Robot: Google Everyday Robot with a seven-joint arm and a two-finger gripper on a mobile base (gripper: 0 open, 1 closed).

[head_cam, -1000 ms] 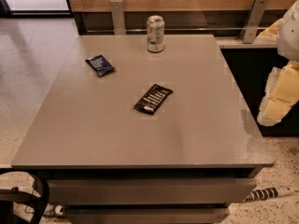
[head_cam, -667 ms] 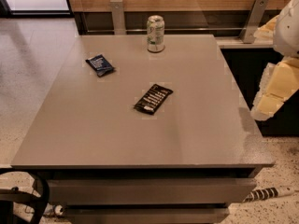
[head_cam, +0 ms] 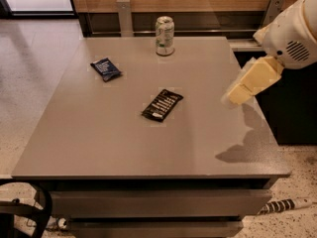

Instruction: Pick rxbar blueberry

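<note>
Rxbar blueberry [head_cam: 105, 69] lies on grey table [head_cam: 94, 138], pincer [head_cam: 238, 94] above its edge.

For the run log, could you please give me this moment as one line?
stage: reach | gripper: over table, right side | rxbar blueberry: flat, far left, untouched | black bar: flat, centre | can: upright, far edge

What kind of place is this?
Probably an office break area: grey table with the rxbar blueberry, a black bar, a can; speckled floor. The end effector hovers above its right side.
</note>
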